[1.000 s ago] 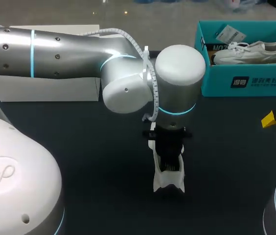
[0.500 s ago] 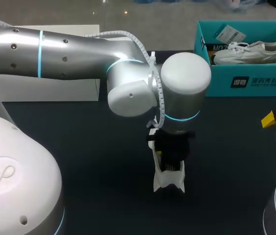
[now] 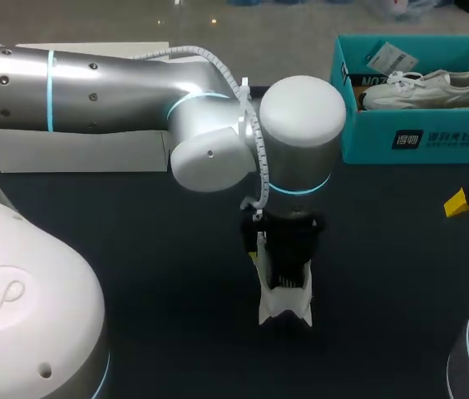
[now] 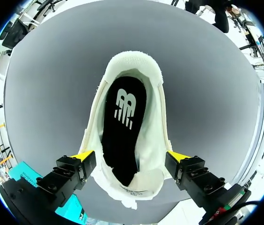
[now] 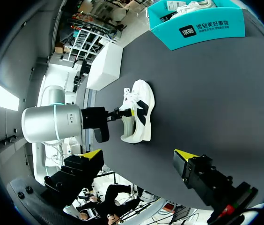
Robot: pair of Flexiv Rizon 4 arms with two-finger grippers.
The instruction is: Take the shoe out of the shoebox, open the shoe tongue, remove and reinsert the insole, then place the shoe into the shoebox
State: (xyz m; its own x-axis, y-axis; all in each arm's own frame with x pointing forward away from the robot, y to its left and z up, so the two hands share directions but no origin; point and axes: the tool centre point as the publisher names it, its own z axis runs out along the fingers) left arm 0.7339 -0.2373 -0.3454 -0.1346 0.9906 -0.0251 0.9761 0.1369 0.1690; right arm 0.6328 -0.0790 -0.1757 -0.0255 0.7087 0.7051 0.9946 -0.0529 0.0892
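Over the last second the left arm swung a little toward 3 o'clock and came back, while the shoe under it barely shifted. I judge this to be lining up over the shoe, not lifting it. The shoe stands on the table just to the 6 o'clock side of centre, out of the box, with its dark insole lying inside. The left pincer is spread wide with one tip close beside each flank of the shoe, and it seems to grip nothing. At 3 o'clock the right pincer hangs spread and empty, well apart from the shoe. Far off at 1 o'clock the shoebox holds a second shoe.
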